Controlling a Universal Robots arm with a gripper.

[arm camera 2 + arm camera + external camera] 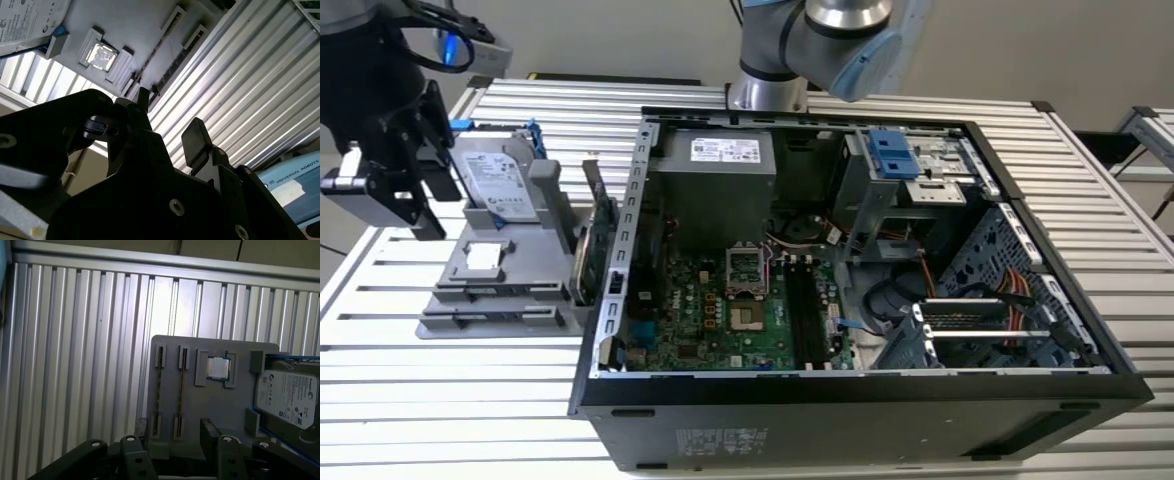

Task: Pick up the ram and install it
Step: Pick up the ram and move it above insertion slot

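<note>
Brownish and edge-on, the ram [180,390] sat in the grey holder [215,410], chips hidden; my gripper [174,427] hung spread.

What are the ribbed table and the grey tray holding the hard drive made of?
The table looks like bare aluminium: silvery ribbed slats with bright glare. The grey tray seems to be matte plastic: uniform, dull, no glare. The hard drive shows a white, paper-like label; its silvery casing is probably metal.

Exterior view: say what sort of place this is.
Probably a robotics lab bench for computer assembly: an open desktop computer case lies on a slatted aluminium table, a grey fixture beside it holds a hard drive, and a robot arm stands behind.
</note>
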